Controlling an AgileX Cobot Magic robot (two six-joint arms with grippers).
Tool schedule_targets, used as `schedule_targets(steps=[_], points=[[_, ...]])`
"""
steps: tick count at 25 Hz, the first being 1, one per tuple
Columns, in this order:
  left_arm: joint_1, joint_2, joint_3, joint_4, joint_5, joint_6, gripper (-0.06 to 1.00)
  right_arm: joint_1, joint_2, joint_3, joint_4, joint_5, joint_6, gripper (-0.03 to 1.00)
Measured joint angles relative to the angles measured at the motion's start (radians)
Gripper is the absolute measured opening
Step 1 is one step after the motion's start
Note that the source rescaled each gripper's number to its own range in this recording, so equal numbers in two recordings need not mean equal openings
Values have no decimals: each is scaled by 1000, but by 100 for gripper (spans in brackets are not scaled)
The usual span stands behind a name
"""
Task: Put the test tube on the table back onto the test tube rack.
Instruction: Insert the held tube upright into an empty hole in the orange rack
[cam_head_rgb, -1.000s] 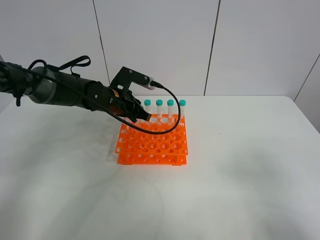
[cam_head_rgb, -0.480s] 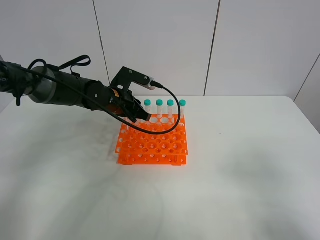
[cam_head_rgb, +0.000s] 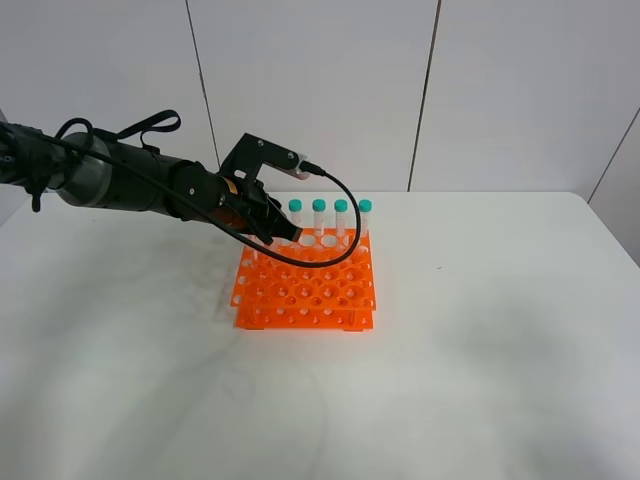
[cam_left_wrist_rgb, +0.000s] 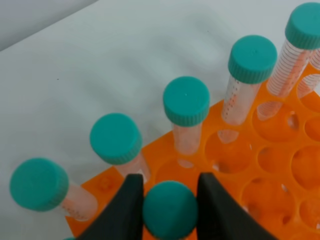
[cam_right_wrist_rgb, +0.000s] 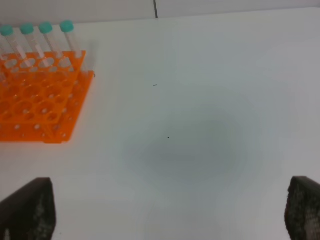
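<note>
The orange test tube rack (cam_head_rgb: 305, 285) stands on the white table (cam_head_rgb: 480, 350). My left gripper (cam_head_rgb: 285, 232) hovers over the rack's back left part. In the left wrist view it (cam_left_wrist_rgb: 170, 179) is shut on the teal cap of a test tube (cam_left_wrist_rgb: 169, 212), held upright just in front of the back row. Several identical capped tubes (cam_head_rgb: 341, 212) stand in that row; they also show in the left wrist view (cam_left_wrist_rgb: 186, 102). My right gripper (cam_right_wrist_rgb: 167, 192) is open and empty above bare table, right of the rack (cam_right_wrist_rgb: 35, 105). It is out of the exterior view.
A black cable (cam_head_rgb: 345, 215) loops from the left wrist across the rack's back row. White wall panels (cam_head_rgb: 320, 90) stand behind the table. The table's right edge (cam_head_rgb: 620, 240) is far from the rack.
</note>
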Motion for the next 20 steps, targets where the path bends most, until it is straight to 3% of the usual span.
schedule_targets(steps=[8, 11, 15, 20], points=[[0, 0, 0, 0, 0, 0, 0, 0, 0, 0, 0, 0, 0, 100], [2, 0, 0, 0, 12, 0, 11, 0, 0, 0, 0, 0, 0, 100], [5, 0, 0, 0, 20, 0, 35, 0, 0, 0, 0, 0, 0, 100], [5, -1, 0, 0, 21, 0, 44, 0, 0, 0, 0, 0, 0, 100]])
